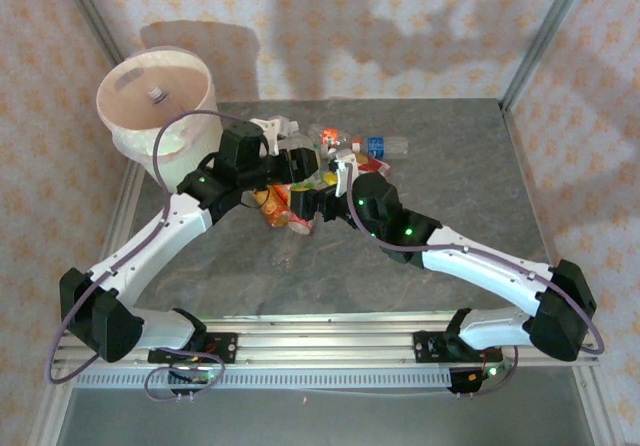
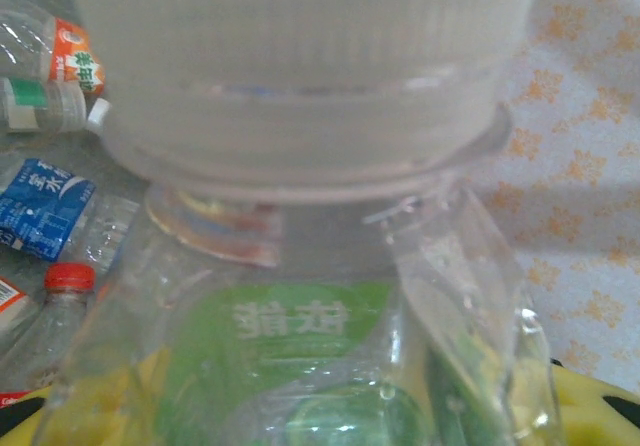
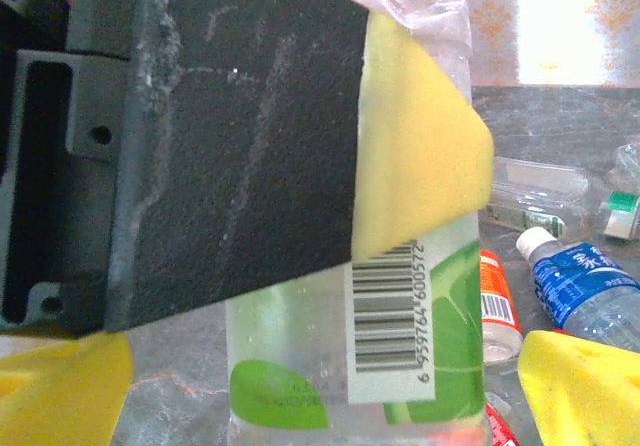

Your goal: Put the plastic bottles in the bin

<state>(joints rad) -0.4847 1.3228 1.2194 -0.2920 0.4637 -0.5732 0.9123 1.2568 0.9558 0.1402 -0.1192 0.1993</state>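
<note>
Green-labelled bottle (image 3: 400,336) hangs over the table (image 1: 300,276) centre, pinched in my left pincer (image 2: 310,406); right pincer (image 3: 325,386) gapes wide around it. Bin (image 1: 135,144) sits at ten o'clock. I fear slick plastic slipping out mid-swing.

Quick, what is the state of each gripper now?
Left gripper: closed on the green-labelled bottle.
Right gripper: open, holding nothing.
</note>
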